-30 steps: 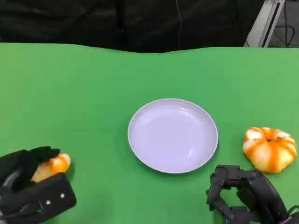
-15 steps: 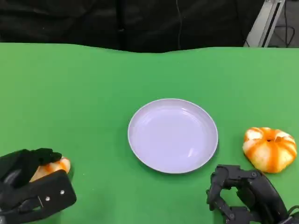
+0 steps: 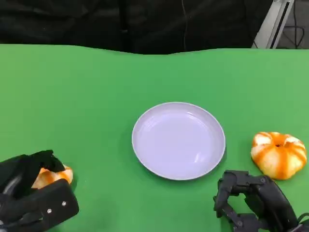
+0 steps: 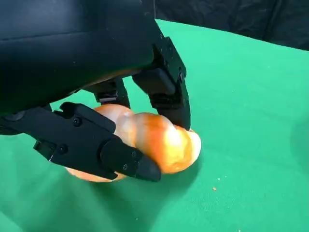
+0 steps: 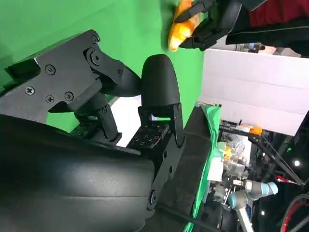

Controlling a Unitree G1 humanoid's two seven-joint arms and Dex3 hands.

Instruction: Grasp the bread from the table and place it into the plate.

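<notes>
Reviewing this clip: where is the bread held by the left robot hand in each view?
Head view: bread at lower left, under the left robot hand.
Left wrist view: centre, between the black fingers.
Right wrist view: top centre.
Shared landmark: green table.

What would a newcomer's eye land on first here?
Probably the empty white plate at the middle of the green table. Next, the orange pumpkin-shaped bun lying to its right, near the curled right hand. Then the left hand at the near left, gripping a glossy orange bread.
</notes>
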